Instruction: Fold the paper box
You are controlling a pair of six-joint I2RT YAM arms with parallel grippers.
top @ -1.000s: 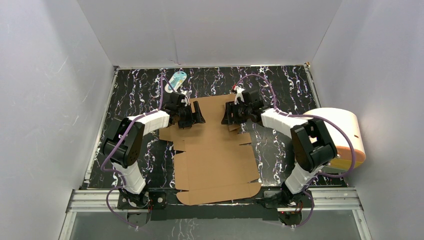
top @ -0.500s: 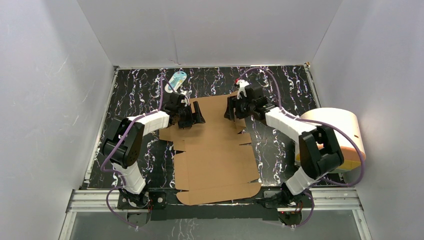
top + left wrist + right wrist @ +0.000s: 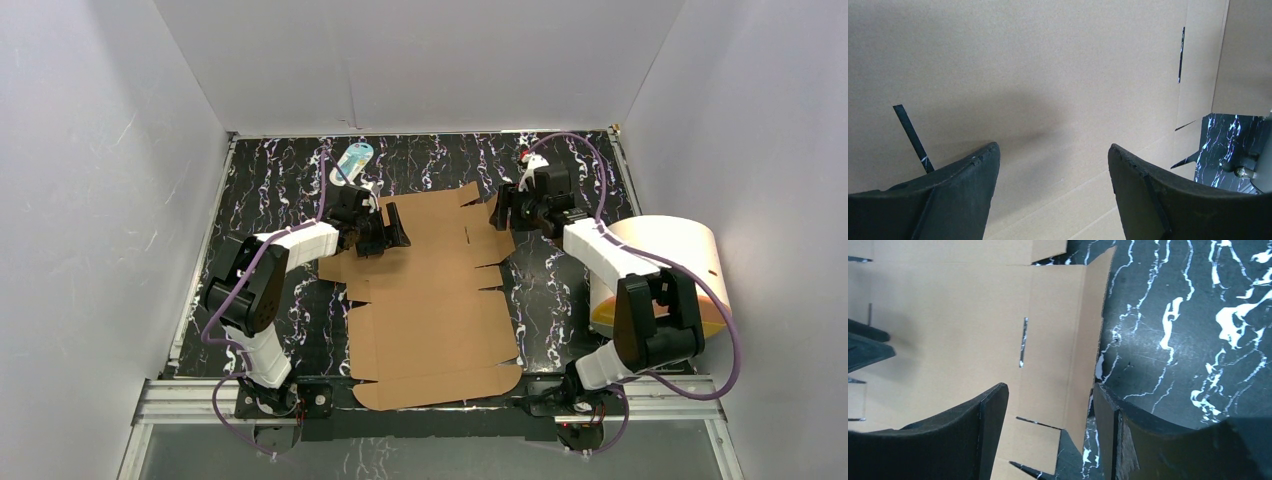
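While the paper box [image 3: 430, 300] lies flat, unfolded, the left hand [image 3: 393, 235] and right hand [image 3: 501, 214] both gape wide.

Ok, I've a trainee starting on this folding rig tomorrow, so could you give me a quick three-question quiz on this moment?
1. True or false: the paper box is already folded up.
2. The left gripper hangs over the sheet's: A near edge, B far-left part, C right flap.
3. Is the right gripper open or shut?
Key: 1 false, it lies flat; 2 B; 3 open.
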